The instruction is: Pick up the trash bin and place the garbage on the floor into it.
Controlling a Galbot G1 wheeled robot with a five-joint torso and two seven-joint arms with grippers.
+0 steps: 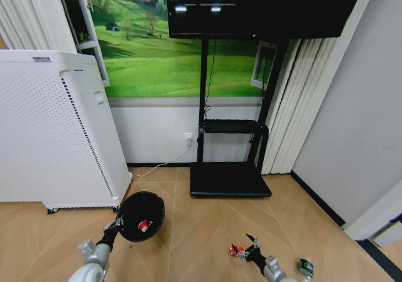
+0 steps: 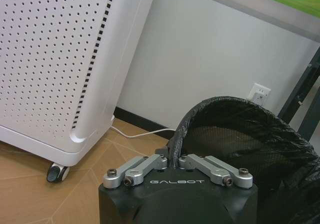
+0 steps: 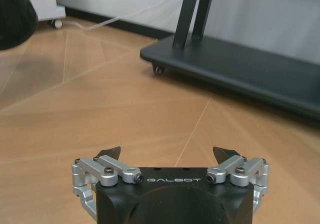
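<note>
The black trash bin (image 1: 141, 214) with its black liner hangs near the white appliance, its mouth facing up toward my head camera. My left gripper (image 1: 115, 224) is shut on its near rim, and the left wrist view shows the fingers (image 2: 150, 163) pinching the rim of the trash bin (image 2: 240, 134). A red-and-white piece of garbage (image 1: 144, 225) lies inside it. My right gripper (image 1: 251, 249) is low over the floor, open and with nothing between its fingers (image 3: 111, 152). A red lump of garbage (image 1: 236, 251) lies just beside it. A greenish can (image 1: 305, 267) lies further right.
A tall white perforated appliance (image 1: 53, 131) on casters stands at the left, with a white cable (image 1: 160, 166) running to a wall socket. The black screen stand's base (image 1: 230, 180) sits against the wall ahead. Bare wood floor (image 1: 201, 232) lies between the bin and the right gripper.
</note>
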